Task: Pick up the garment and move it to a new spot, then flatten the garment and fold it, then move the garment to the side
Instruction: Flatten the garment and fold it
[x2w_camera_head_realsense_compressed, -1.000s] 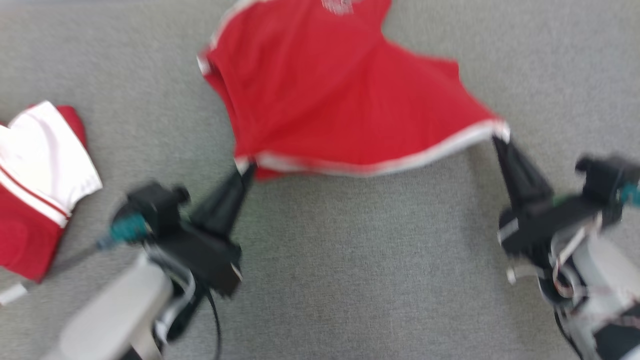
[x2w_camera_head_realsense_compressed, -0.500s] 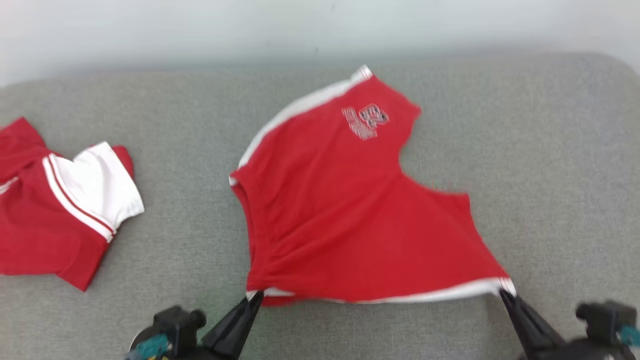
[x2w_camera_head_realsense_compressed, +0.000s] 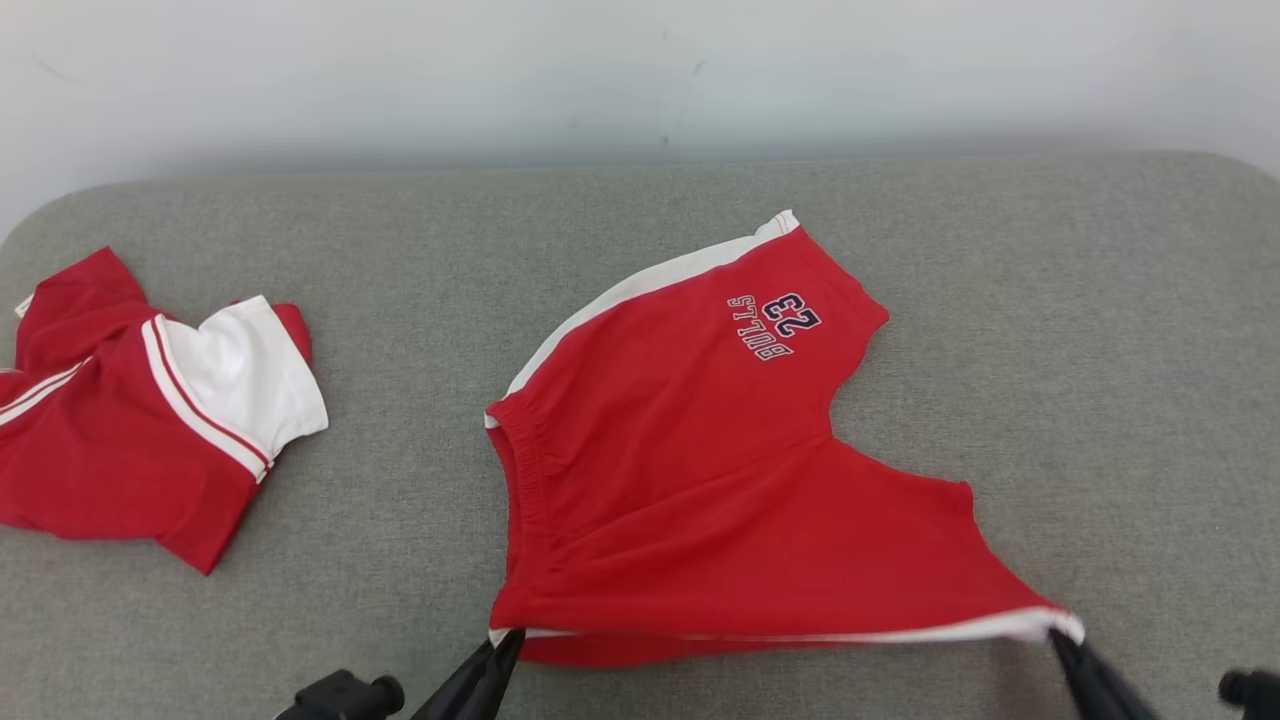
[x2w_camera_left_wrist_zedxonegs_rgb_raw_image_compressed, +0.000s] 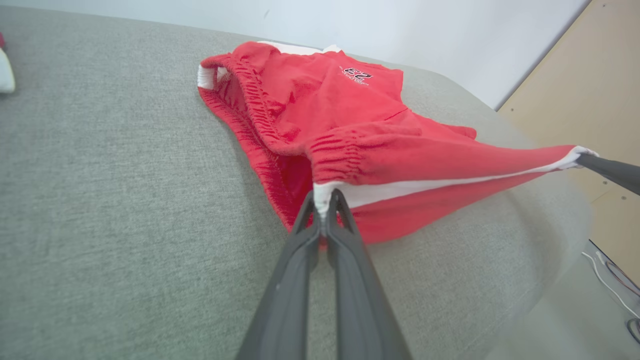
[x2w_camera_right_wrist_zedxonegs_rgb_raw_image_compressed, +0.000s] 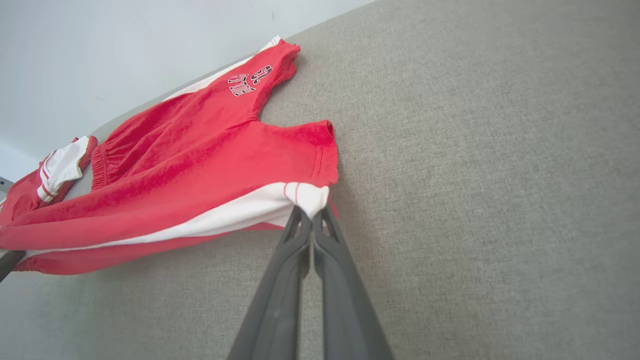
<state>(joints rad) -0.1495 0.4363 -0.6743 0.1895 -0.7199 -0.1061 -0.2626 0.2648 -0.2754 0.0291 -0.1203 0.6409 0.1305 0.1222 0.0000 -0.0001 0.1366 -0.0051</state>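
The left fingers are pressed together on the white-striped corner at the waistband of the red shorts; the right fingers are likewise closed, pinching the white corner of a leg hem; in the head view their tips sit at the lower edge, left and right, with the striped side seam drawn taut between them. In the left wrist view that edge stands a little off the grey table, while the rest of the shorts slopes down to lie on the cloth; the printed leg rests flat near the middle of the frame, toward the upper right.

Over the last second both grips have held the same two corners; the head camera has tilted up, so the white wall has come in at the top and the arms have slid to the bottom edge; that shift belongs partly to the camera and partly to the arms, which have drawn the held edge nearer. The motion blur has gone and the print reads sharp, so the carry seems to be settling. A second red-and-white garment lies well apart at the left.

By my judgement the move to a new spot is nearly done; lowering the held edge and flattening come next.
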